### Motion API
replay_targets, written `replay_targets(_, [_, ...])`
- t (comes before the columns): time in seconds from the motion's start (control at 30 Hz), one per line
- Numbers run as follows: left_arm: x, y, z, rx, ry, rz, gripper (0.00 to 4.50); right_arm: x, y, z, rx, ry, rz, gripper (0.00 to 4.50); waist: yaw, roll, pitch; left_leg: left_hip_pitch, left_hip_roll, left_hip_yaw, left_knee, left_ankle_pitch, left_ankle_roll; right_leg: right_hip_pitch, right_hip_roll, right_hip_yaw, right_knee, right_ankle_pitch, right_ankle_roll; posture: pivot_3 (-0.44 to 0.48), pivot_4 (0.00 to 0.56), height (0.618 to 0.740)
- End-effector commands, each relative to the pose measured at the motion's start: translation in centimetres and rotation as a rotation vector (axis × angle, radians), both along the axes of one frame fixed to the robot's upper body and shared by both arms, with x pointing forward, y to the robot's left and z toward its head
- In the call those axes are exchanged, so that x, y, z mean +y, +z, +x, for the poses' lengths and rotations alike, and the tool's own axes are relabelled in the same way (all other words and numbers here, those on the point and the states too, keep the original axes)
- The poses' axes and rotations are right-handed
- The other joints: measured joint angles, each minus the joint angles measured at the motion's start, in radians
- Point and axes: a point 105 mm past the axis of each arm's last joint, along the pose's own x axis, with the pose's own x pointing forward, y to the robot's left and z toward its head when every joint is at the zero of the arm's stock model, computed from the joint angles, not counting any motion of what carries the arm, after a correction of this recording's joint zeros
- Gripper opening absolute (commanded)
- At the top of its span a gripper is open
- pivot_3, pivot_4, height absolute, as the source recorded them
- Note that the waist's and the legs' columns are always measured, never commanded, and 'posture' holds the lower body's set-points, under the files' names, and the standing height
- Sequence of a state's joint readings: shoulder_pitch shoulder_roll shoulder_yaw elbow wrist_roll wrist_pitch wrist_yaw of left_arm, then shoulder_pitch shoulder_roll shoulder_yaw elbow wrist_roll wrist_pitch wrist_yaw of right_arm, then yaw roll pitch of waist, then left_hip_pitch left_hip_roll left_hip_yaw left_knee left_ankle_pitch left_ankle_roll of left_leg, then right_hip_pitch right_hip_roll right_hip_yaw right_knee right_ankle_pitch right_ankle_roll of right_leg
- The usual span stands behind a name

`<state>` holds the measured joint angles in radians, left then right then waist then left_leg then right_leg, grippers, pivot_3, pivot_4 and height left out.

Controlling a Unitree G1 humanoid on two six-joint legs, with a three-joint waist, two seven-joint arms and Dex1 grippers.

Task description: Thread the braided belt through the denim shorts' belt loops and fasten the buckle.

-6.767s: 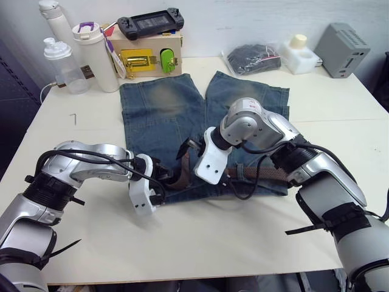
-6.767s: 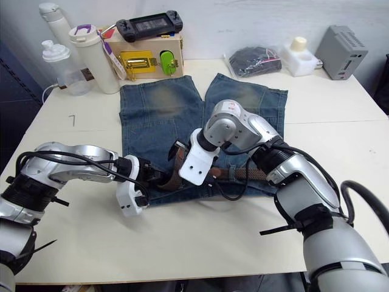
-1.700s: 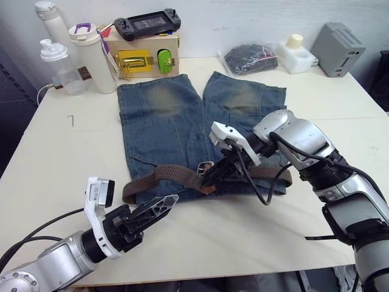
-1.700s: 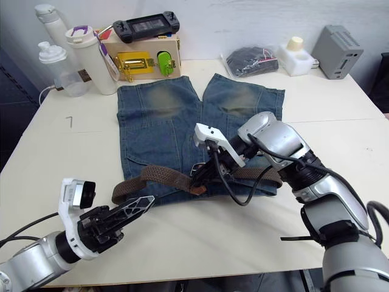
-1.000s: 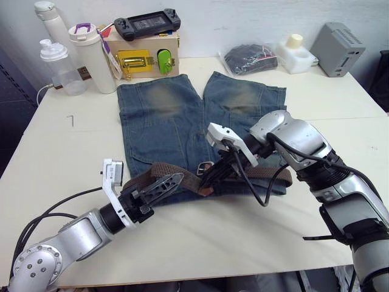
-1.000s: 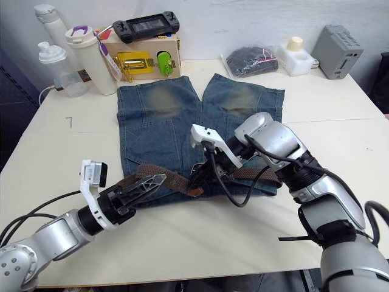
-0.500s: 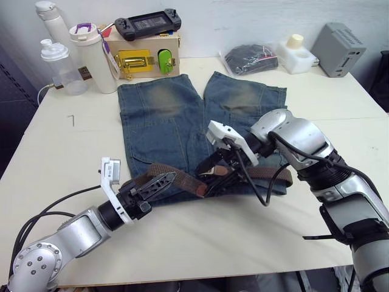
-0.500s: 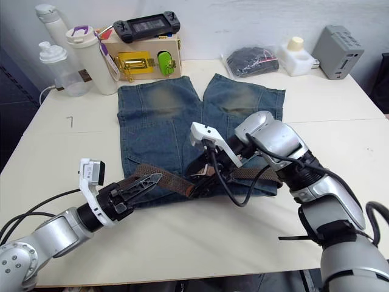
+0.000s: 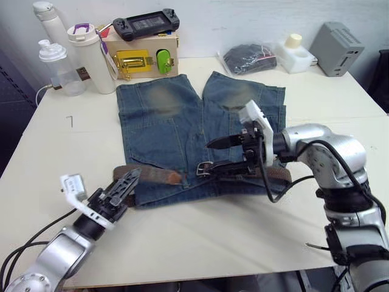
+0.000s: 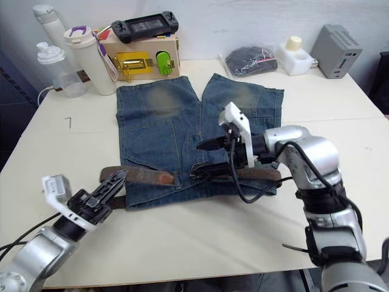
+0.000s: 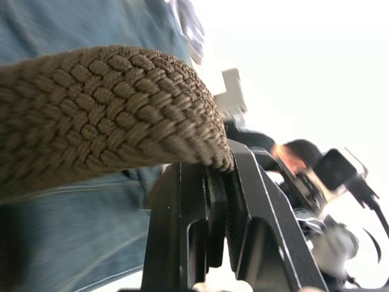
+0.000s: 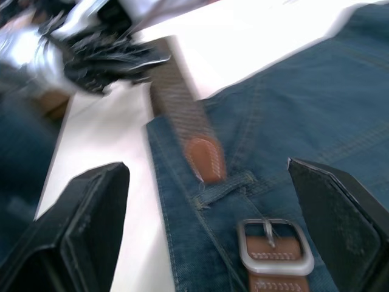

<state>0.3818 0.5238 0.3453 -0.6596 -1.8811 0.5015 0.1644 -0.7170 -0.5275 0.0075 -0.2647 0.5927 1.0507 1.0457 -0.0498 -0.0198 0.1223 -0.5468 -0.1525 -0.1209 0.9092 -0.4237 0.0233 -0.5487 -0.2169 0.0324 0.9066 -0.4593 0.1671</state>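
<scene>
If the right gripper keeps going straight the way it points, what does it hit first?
Probably the brown leather tip of the braided belt, lying just beyond the silver buckle between the right gripper's open fingers; depth is uncertain.

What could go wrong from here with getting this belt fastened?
The leather tip lies short of the buckle, unfastened, so it could slide away from the belt loop. The left gripper is shut by the braided belt and may drag the denim shorts.
</scene>
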Motion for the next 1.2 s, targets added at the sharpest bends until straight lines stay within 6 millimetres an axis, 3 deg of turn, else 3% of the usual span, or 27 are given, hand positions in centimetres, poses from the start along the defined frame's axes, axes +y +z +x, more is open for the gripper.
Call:
replay_targets(0.03, [0.3, 0.4, -0.5, -0.022, 0.028, 0.026, 0.00, -0.6, 0.7, -0.2, -0.098, -0.154, 0.040, 4.43, 0.003, 0.000, 0.000, 0.000, 0.000, 0.000, 0.000, 0.000, 0.000, 0.000, 0.000, 0.000, 0.000, 0.000, 0.000, 0.000, 0.150, 0.645])
replay_targets(0.2, [-1.3, 0.1, -0.1, -0.020, -0.027, 0.054, 0.00, -1.4, -0.6, -2.0, -0.188, -0.208, 0.053, 4.43, 0.031, 0.000, 0.000, 0.000, -0.001, 0.001, 0.002, 0.000, 0.001, 0.001, 0.000, 0.002, -0.002, 0.000, 0.000, 0.000, 0.150, 0.645])
replay_targets(0.47, [-2.1, -1.5, 1.4, 0.061, -0.025, 0.085, 0.00, -4.0, -3.0, -4.6, -0.352, -0.107, -0.128, 4.43, 0.046, 0.000, 0.000, 0.000, 0.000, 0.004, 0.002, 0.000, 0.002, 0.002, 0.000, 0.002, -0.005, 0.000, 0.000, 0.000, 0.150, 0.645])
replay_targets(0.7, [-1.7, -2.6, 2.2, 0.148, 0.043, 0.183, 0.00, -5.1, -2.2, -3.7, -0.403, -0.091, -0.173, 4.43, 0.048, 0.000, 0.000, 0.000, 0.003, 0.007, 0.001, 0.000, 0.002, 0.002, 0.000, 0.001, -0.007, 0.000, 0.000, 0.000, 0.150, 0.645])
replay_targets(1.03, [-3.2, -0.6, 2.4, 0.123, 0.031, 0.315, 0.00, -4.8, -2.0, -3.2, -0.453, -0.066, -0.196, 4.43, 0.050, 0.000, 0.000, 0.000, 0.003, 0.007, 0.002, 0.000, 0.002, 0.002, 0.000, 0.001, -0.007, 0.000, 0.000, 0.000, 0.150, 0.645])
replay_targets(1.2, [-3.9, 1.5, 2.1, -0.037, 0.009, 0.579, 0.00, -4.6, -2.1, -3.2, -0.448, -0.065, -0.189, 4.43, 0.050, 0.000, 0.000, 0.000, 0.003, 0.008, 0.002, 0.000, 0.002, 0.002, 0.000, 0.001, -0.007, 0.000, 0.000, 0.000, 0.150, 0.645])
